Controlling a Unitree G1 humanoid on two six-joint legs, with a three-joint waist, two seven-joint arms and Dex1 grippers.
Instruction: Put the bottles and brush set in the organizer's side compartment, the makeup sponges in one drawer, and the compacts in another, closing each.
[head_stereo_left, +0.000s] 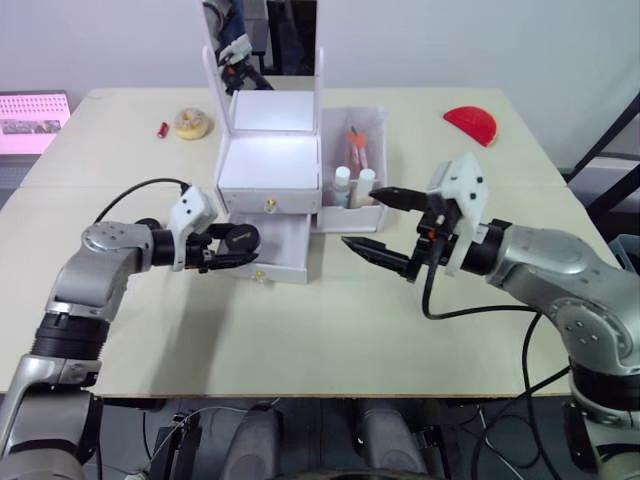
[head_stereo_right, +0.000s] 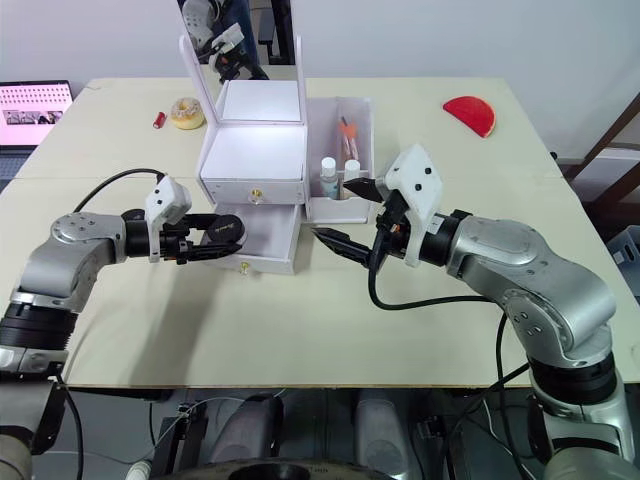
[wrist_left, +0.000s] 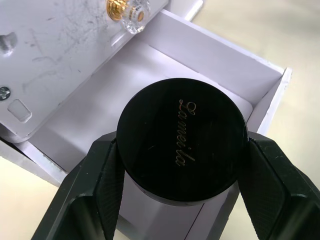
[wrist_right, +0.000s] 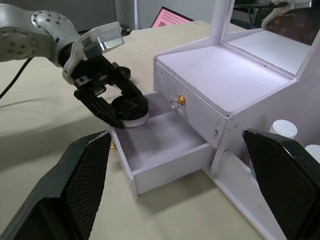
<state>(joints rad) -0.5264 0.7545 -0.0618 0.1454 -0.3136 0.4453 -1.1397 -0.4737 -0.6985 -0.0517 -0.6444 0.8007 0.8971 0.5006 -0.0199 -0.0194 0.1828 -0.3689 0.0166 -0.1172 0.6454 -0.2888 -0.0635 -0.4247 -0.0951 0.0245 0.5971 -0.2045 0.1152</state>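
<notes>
left gripper (head_stereo_left: 238, 245) fingers clamp a black compact (wrist_left: 182, 142) over the open lower drawer (wrist_right: 165, 150) of the organizer (head_stereo_left: 270, 170) (upper drawer closed), right gripper (head_stereo_left: 382, 222) spread wide, empty.

The organizer (head_stereo_left: 268, 165) is white all over, its drawer knobs (wrist_left: 116, 8) gold. The round compact (wrist_left: 182, 140) is glossy black with gold script lettering on its lid. The desk (head_stereo_left: 300, 330) is pale beige. A red half-round piece (head_stereo_left: 471, 124) lies at its far corner. The two bottles (head_stereo_left: 352, 186) are white-capped. Both pincers have black fingers.
</notes>
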